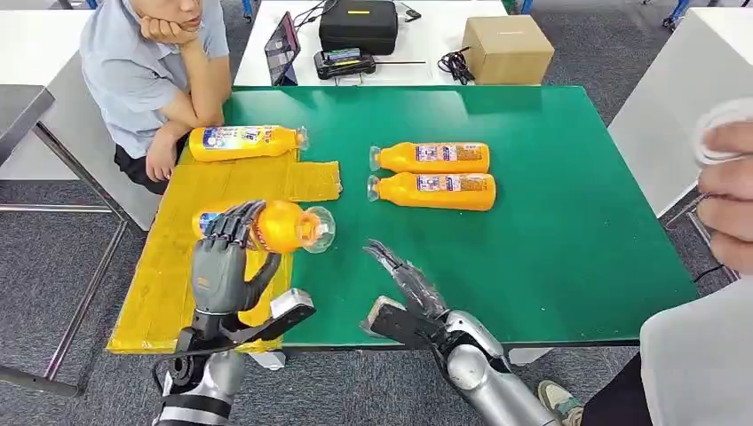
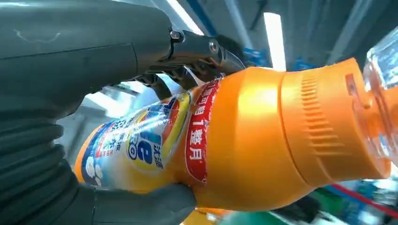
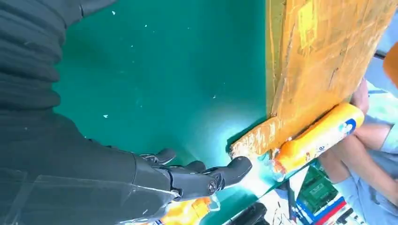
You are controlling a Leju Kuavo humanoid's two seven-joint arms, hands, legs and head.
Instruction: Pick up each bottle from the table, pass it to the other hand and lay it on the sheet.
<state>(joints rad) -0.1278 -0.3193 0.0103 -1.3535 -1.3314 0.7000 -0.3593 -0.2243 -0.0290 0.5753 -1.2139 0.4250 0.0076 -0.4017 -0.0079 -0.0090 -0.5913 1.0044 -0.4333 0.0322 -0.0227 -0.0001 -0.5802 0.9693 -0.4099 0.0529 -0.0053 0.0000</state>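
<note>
The left hand grips an orange plastic bottle with a blue-and-white label and a clear cap, holding it on its side above the yellow sheet that covers the near-left part of the green table. The clear cap points right, toward the right hand. In the left wrist view the dark fingers curl over the bottle's body while the thick grey thumb presses it from the other side.

The right hand hovers over the bare green surface, just right of the held bottle and apart from it; its fingers are stretched out and spread, holding nothing.

A second orange bottle of the same kind lies on its side at the far edge of the yellow sheet, cap to the right. Two more orange bottles lie side by side near the middle of the table, caps to the left: the farther one and the nearer one, almost touching.

A person in a light blue shirt sits at the far-left corner, one forearm resting by the sheet. Another person's hand shows at the right edge. Beyond the green surface a white table carries a black case and a brown cardboard box.
</note>
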